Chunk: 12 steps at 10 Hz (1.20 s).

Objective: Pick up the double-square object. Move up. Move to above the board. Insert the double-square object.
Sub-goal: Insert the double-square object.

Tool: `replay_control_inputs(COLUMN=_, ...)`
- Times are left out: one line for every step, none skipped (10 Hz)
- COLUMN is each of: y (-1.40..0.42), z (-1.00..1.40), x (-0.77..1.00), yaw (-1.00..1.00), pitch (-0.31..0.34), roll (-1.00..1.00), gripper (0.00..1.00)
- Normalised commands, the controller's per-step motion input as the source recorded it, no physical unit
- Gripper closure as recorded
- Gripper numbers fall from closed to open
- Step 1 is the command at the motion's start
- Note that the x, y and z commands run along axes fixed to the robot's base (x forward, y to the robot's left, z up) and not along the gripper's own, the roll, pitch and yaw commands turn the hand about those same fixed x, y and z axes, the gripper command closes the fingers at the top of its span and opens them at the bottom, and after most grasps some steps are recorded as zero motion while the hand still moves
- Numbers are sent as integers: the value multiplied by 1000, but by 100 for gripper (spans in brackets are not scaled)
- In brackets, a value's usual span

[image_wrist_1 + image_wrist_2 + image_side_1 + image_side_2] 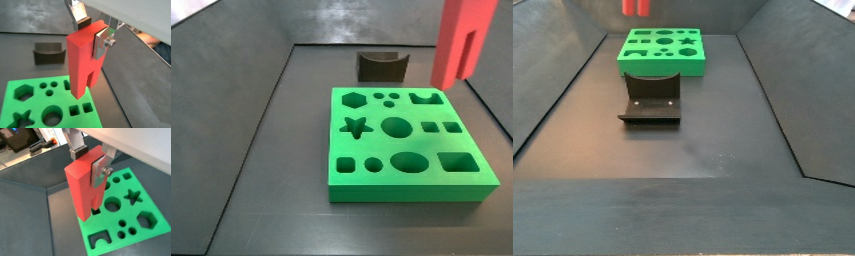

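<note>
My gripper (93, 31) pinches the red bar (84, 57) near its top, hanging upright above the green board (47, 105)

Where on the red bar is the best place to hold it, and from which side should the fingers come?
Near its top end, as the gripper holds it now: fingers coming from above onto two opposite flat sides. The red bar hangs upright, lower end free above the board.

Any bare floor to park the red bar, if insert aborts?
Yes: the wide dark floor on the near side of the fixture. Crowded at the far end: the green board, with the gripper holding the red bar above.
</note>
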Motion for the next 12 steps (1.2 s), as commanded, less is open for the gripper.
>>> replay_control_inputs(y=-20, z=-94, x=689, yaw=-486, pitch=-46, roll=196, gripper=100)
replay_control_inputs(y=0, z=-146, x=331, yaw=-757, pitch=-36, roll=216, gripper=100)
replay_control_inputs(y=0, z=-326, x=0, yaw=-837, pitch=26, roll=263, gripper=100)
replay_control_inputs(y=0, z=-334, x=-74, yaw=-823, pitch=177, roll=191, gripper=100)
replay_control_inputs(y=-366, z=-517, x=0, yaw=-514, pitch=171, roll=169, gripper=100)
replay_control_inputs(y=-77, z=-217, x=-11, yaw=0, pitch=0, roll=0, gripper=100)
replay_control_inputs(y=-229, z=-583, x=77, yaw=-360, pitch=0, roll=21, gripper=100)
replay_control_inputs(y=-80, z=-440, x=126, yaw=-671, pitch=86, roll=116, gripper=100)
replay_control_inputs(y=0, z=-454, x=0, yaw=-811, pitch=94, roll=119, gripper=100)
replay_control_inputs(y=0, z=-26, x=-3, yaw=-23, pitch=33, roll=6, gripper=100)
replay_control_inputs(y=0, z=-86, x=0, yaw=0, pitch=0, roll=17, gripper=100)
replay_control_inputs(y=0, z=-191, x=-6, yaw=-31, pitch=36, roll=61, gripper=100)
